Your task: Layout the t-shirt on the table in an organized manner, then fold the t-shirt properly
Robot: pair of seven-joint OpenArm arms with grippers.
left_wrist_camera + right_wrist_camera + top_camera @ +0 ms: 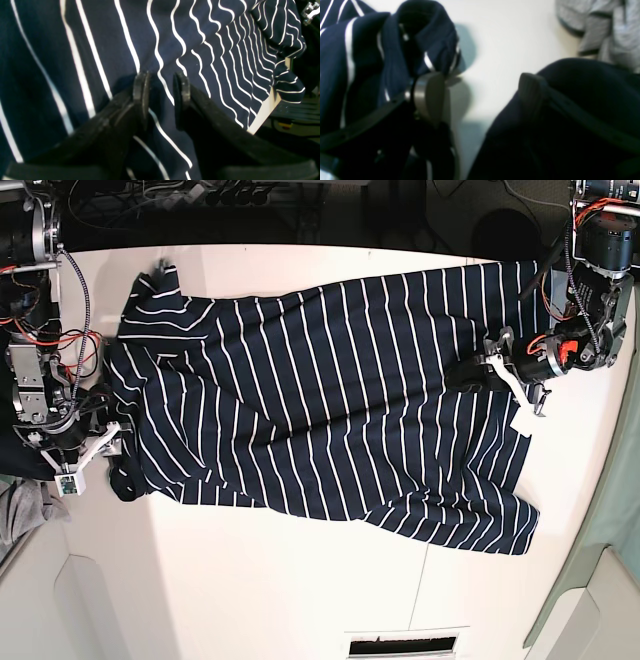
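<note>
Nearby, at the right gripper's (480, 95) end of the table (300, 580), two other cloths lie close to the t-shirt (320, 400): a plain dark cloth (570, 120) bulging under the gripper's outer finger, and a grey cloth (602, 32) crumpled beyond it, which in the base view hangs at the table's edge. A bunched sleeve of the shirt sits against the gripper's other finger, touching its metal pad. The jaws stand wide apart with bare white tabletop between them; nothing is gripped.

Across the table, the left gripper (161, 90) rests low over the shirt's hem end, its two black fingers partly apart with striped fabric rising between them. Whether they pinch the cloth I cannot tell.

The shirt lies spread lengthwise across the white table, mostly flat, with wavy wrinkles near the hem and one corner of it draped over the table's edge. Its sleeves at the far end are rumpled.

Around the table, cables and dark equipment crowd the top side, and both arms' red wiring and metal brackets flank the shirt's two ends. A small slotted vent sits in the table's near edge.
</note>
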